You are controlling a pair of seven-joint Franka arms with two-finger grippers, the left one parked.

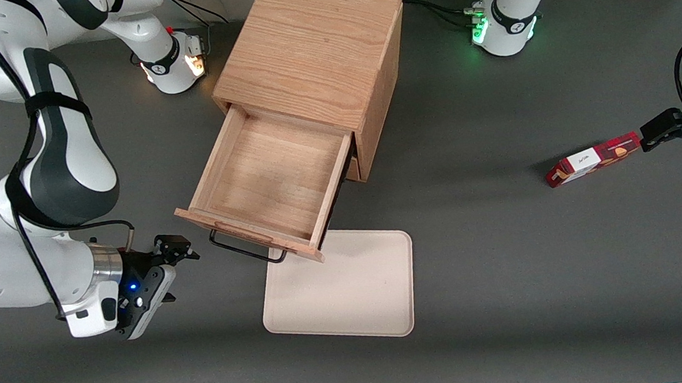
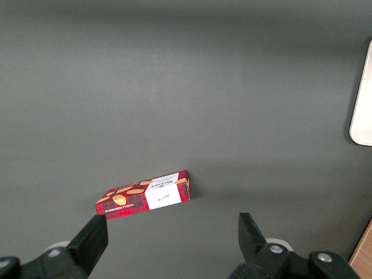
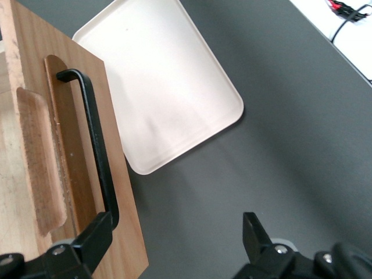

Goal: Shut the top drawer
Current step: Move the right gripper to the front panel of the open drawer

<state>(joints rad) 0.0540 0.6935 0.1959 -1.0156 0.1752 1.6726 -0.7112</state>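
Observation:
The light oak cabinet point(image 1: 310, 52) stands in the middle of the table. Its top drawer point(image 1: 265, 173) is pulled far out toward the front camera and is empty inside. The drawer's front panel point(image 3: 70, 168) carries a black wire handle point(image 1: 246, 249), which also shows in the right wrist view point(image 3: 96, 133). My right gripper point(image 1: 181, 274) is open and empty, high over the table beside the drawer front, toward the working arm's end. In the right wrist view the gripper point(image 3: 174, 238) has one fingertip point(image 3: 96, 241) next to the handle's end, and I cannot tell if they touch.
A beige tray point(image 1: 349, 289) lies flat on the grey table just nearer the front camera than the drawer front; its corner lies under the drawer. It also shows in the right wrist view point(image 3: 168, 93). A red snack box point(image 1: 594, 159) lies toward the parked arm's end.

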